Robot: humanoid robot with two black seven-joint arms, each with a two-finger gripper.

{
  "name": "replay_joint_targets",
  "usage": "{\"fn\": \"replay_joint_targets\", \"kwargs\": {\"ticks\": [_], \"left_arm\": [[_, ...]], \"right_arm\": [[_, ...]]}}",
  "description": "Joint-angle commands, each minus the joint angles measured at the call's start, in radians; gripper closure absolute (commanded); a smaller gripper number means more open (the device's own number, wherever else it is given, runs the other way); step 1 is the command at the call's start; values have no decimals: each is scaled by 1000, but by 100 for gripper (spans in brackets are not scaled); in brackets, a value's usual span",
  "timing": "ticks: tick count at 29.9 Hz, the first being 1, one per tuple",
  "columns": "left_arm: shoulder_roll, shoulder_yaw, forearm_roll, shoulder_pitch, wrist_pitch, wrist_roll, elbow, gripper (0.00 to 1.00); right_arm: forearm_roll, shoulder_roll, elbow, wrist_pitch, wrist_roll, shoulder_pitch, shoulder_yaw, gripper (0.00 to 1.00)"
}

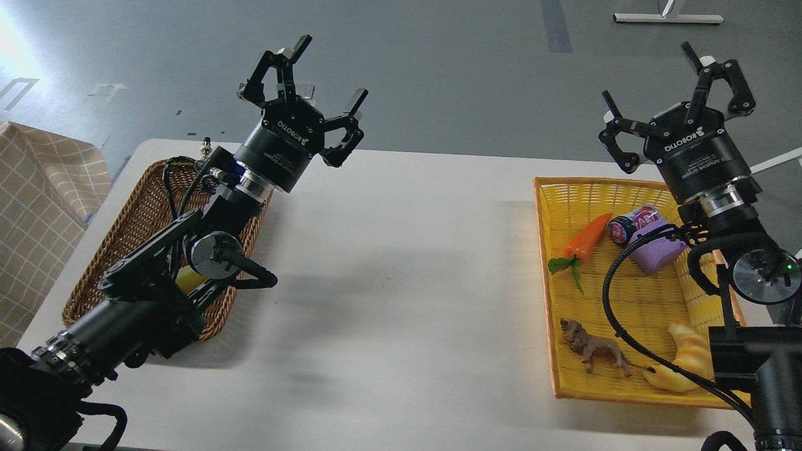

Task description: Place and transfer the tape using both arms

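The yellow tape lies in the brown wicker basket at the left. My left arm covers nearly all of it, so only a small yellow sliver shows. My left gripper is raised above the table's far edge, past the basket's right corner, open and empty. My right gripper is raised above the far edge of the yellow basket at the right, open and empty.
The yellow basket holds a toy carrot, a small can, a purple block, a toy lion and a yellow croissant toy. White table lies between the baskets. A checked cloth hangs at the far left.
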Motion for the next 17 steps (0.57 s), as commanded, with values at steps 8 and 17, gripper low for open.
{"fn": "replay_joint_targets", "kwargs": {"ticks": [8, 17], "left_arm": [[-15, -23, -8, 5, 0, 1, 0, 2], [-14, -35, -8, 5, 0, 10, 0, 2]], "right_arm": [[0, 7, -19, 0, 8, 8, -20, 0], [0, 17, -19, 0, 10, 8, -17, 0]]}}
